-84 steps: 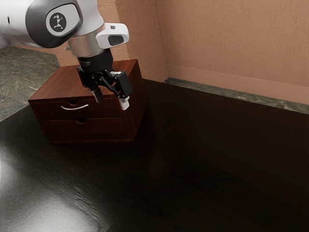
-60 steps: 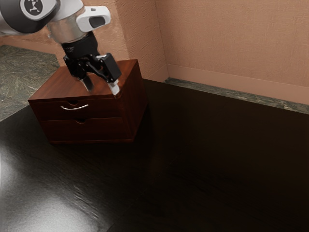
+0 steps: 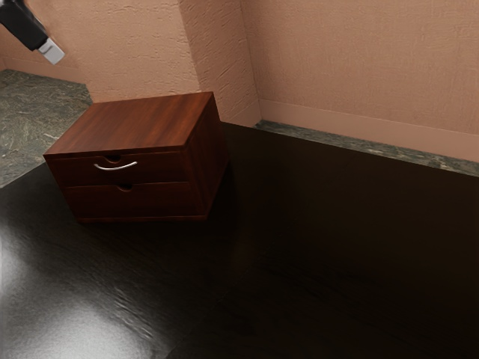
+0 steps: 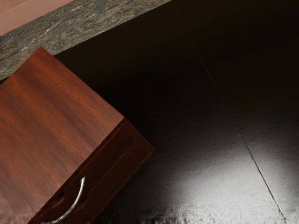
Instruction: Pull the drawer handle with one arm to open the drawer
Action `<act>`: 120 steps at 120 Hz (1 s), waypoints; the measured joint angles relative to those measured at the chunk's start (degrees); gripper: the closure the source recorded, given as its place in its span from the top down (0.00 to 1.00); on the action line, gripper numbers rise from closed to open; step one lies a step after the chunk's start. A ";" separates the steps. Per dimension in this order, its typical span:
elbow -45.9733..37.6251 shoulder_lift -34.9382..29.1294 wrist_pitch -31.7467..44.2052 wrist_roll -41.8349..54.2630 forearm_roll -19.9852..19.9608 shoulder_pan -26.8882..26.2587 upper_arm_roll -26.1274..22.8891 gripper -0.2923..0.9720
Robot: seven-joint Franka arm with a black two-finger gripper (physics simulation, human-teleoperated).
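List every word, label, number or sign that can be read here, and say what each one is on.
None: no word, number or sign can be read in either view.
The drawer cabinet shows plain wood grain, with no label.
The drawer handle is bare metal, with no marking.
The table and the wall carry no writing.

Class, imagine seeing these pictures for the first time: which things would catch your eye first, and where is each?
A reddish wooden cabinet stands at the exterior view's left on a dark glossy table. A curved silver handle gleams on its upper drawer. The gripper sits high in the exterior view's upper left corner, well clear of the cabinet.
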 joint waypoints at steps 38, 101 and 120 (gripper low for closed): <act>-11.75 3.88 6.01 20.83 2.16 2.53 9.90 0.77; -31.36 1.09 26.22 48.16 -10.01 9.76 3.35 0.77; -33.30 1.26 30.41 51.87 -8.55 8.90 2.08 0.77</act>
